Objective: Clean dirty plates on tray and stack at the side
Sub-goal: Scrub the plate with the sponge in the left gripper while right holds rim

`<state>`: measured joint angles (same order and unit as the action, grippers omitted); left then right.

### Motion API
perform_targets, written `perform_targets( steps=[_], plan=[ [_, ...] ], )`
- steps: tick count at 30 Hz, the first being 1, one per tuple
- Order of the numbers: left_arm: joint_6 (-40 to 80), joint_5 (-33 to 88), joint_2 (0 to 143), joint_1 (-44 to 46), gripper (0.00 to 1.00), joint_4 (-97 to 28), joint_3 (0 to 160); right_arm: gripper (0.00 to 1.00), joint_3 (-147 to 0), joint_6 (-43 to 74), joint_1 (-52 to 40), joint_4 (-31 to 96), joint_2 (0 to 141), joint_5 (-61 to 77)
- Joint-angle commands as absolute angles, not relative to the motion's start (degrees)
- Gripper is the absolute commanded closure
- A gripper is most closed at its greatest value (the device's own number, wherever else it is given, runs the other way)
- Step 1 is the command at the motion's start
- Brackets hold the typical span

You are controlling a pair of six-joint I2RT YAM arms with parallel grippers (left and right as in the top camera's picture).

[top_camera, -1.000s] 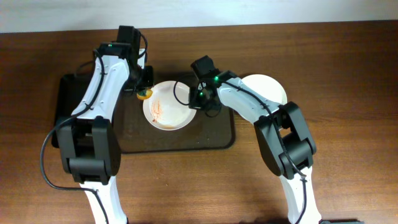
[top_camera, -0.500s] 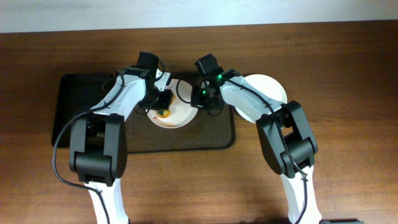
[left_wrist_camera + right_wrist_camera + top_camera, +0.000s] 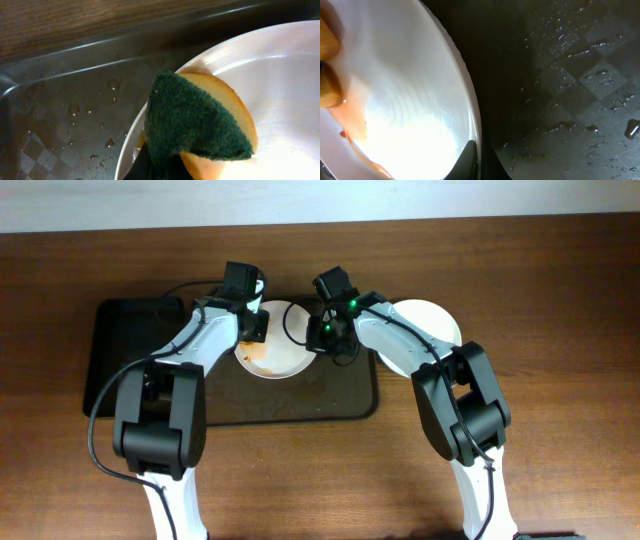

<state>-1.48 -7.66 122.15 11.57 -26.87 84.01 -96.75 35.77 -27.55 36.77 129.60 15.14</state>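
Nearby, 1 plate (image 3: pixel 432 315) lies beside the tray (image 3: pixel 300 402), partly under the right arm (image 3: pixel 400 347).

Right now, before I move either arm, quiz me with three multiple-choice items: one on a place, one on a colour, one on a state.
1. Where is the sponge?
A) on the plate, over its rim
B) on the bare table
C) on the black tray

2. What colour is the sponge's scrub face?
A) red
B) blue
C) green

3. How is the right gripper?
A) open, high above the plate
B) shut on the plate's rim
C) out of view

Answers:
1 A: the left wrist view shows it lying across the white rim.
2 C: a dark green pad sits on an orange body.
3 B: the right wrist view shows its finger at the rim, and overhead it sits at the plate's right edge.
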Motion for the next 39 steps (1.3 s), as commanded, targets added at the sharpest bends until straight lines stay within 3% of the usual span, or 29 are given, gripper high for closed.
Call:
perform_targets(
  steps=[1, 6, 8, 15, 17, 20, 23, 27, 30, 34, 39],
  plan=[
    [-0.67, -4.99, 122.15, 12.03, 0.99, -28.64, 82.54, 0.96, -96.66, 34.96, -27.35, 37.50, 130.78, 15.00],
    [-8.54, 17.87, 122.15, 11.20, 0.99, -39.33, 83.40, 0.96, -96.66, 34.96, -27.35, 37.50, 130.78, 15.03],
    [-8.91, 20.36, 122.15, 10.02, 0.99, -40.53, 84.47, 0.96, -96.66, 34.96, -27.35, 37.52, 130.78, 15.03],
    [-3.46, 19.42, 122.15, 7.18, 0.99, -26.74, 84.68, 0.96, -96.66, 34.96, -27.35, 37.47, 130.78, 15.00],
    [-2.31, 11.42, 122.15, 7.40, 1.00, -23.14, 84.68, 0.96, -96.66, 34.94, -27.35, 37.47, 130.78, 15.00],
    [1.34, -2.02, 122.15, 7.49, 0.99, -26.63, 84.51, 0.96, -96.66, 34.79, -27.35, 37.41, 130.78, 15.00],
    [1.98, -3.90, 122.15, 7.49, 0.99, -33.41, 84.51, 0.96, -96.66, 34.79, -27.35, 37.08, 130.78, 15.03],
    [0.80, 3.62, 122.15, 7.49, 0.99, -40.88, 84.51, 0.96, -96.66, 34.79, -27.35, 37.06, 130.78, 15.05],
    [-9.65, 19.62, 122.15, 7.49, 1.00, -43.83, 84.53, 0.96, -96.66, 34.79, -27.35, 37.06, 130.78, 15.07],
    [-21.71, 29.98, 122.15, 7.49, 1.00, -49.84, 84.53, 0.96, -96.66, 34.79, -27.35, 37.04, 130.78, 15.07],
    [-20.97, 27.88, 122.15, 7.16, 1.00, -44.69, 84.53, 0.96, -96.66, 34.79, -27.35, 37.01, 130.78, 15.05]
  ],
)
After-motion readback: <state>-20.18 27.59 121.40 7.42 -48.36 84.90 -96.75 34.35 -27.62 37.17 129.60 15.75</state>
